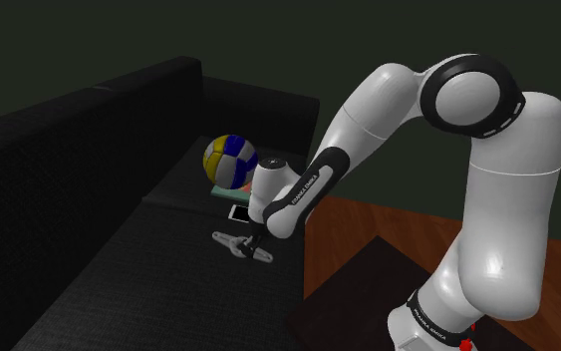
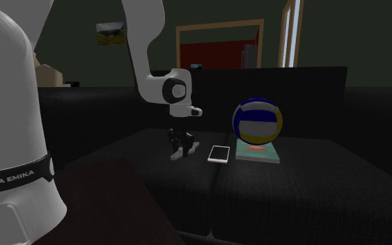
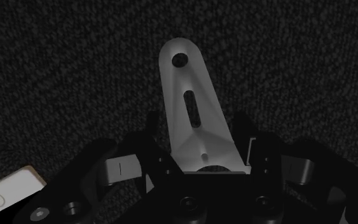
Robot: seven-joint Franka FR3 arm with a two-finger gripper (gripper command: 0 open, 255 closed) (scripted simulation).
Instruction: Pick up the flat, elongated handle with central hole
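Showing the black gripper [image 3: 198,130] at the lower middle of the wrist view, set narrow and clasping the wide middle of a flat grey handle [image 3: 187,89], pressing both its edges with the fingers. Keeping that handle low on the black sofa seat [image 1: 119,279], near the shoulder view's centre, round hole pointing away from the gripper. Showing just beyond, right of centre in the second exterior view, a white phone [image 2: 218,153], then a blue, yellow and white ball [image 2: 257,124] sitting on a teal slab [image 2: 258,154].

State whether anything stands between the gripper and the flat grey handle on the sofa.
Nothing visible does. The gripper is right at the handle on the sofa seat; the white phone and the ball sit off to one side.
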